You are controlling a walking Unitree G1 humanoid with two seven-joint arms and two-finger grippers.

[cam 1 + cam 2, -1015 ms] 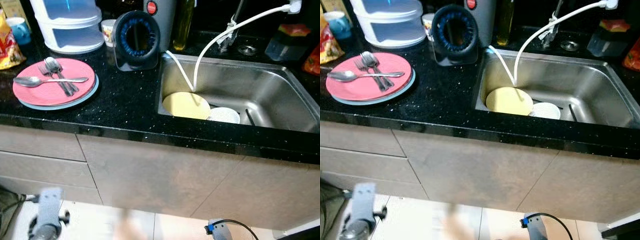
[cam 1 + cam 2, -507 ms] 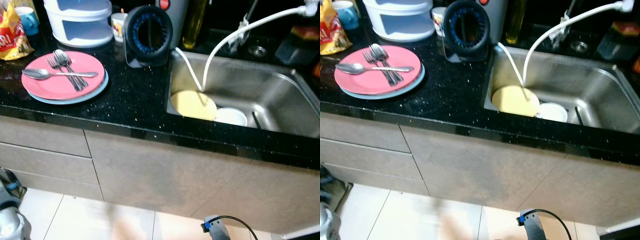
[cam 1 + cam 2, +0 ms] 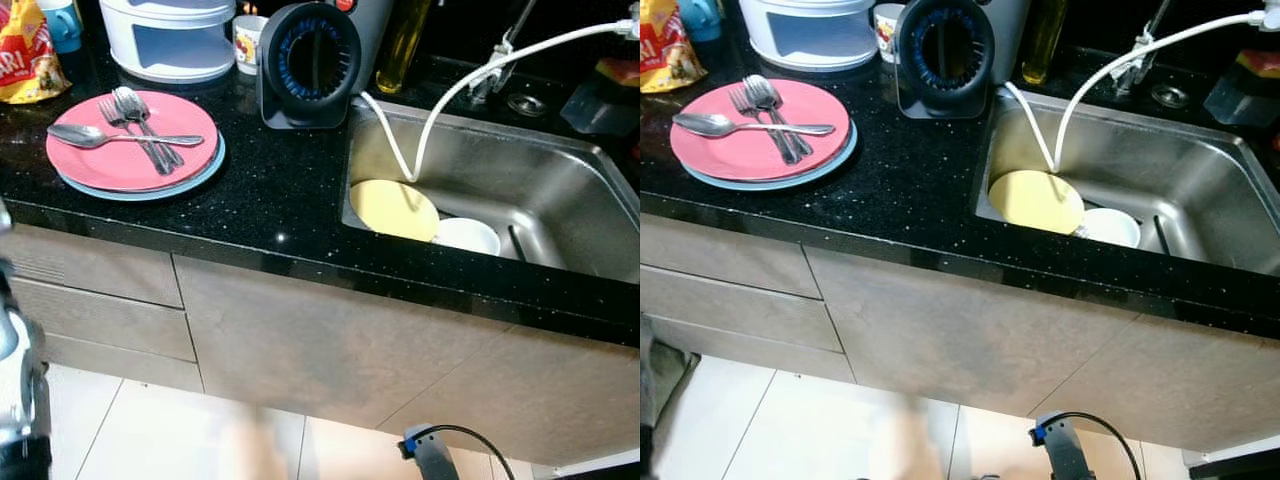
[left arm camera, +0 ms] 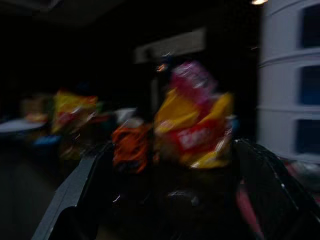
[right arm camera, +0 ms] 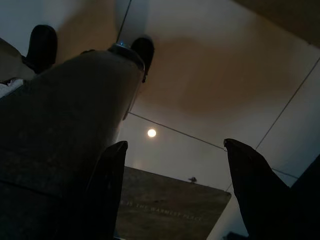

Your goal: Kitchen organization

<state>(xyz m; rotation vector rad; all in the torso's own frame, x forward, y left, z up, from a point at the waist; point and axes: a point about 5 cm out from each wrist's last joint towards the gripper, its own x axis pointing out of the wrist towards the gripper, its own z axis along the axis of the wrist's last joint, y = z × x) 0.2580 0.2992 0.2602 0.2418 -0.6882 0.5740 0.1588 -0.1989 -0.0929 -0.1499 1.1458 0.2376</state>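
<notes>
From the head views, a pink plate (image 3: pixel 133 140) sat on a blue plate (image 3: pixel 205 170) on the black counter (image 3: pixel 270 205), carrying a spoon (image 3: pixel 80 135) and 2 forks (image 3: pixel 140 125). A yellow plate (image 3: pixel 393 208) and a white bowl (image 3: pixel 468 236) lay in the sink (image 3: pixel 560 190), under a white hose (image 3: pixel 450 95). All were well apart from both grippers.

In the left wrist view, blurred and dark, the left gripper (image 4: pixel 172 190) had its jaws spread wide and empty, facing snack bags (image 4: pixel 192 125) beside a white container (image 4: pixel 287 80).

In the right wrist view, the right gripper (image 5: pixel 175 192) hung over the tiled floor (image 5: pixel 210 65), jaws wide apart, gripping nothing.
</notes>
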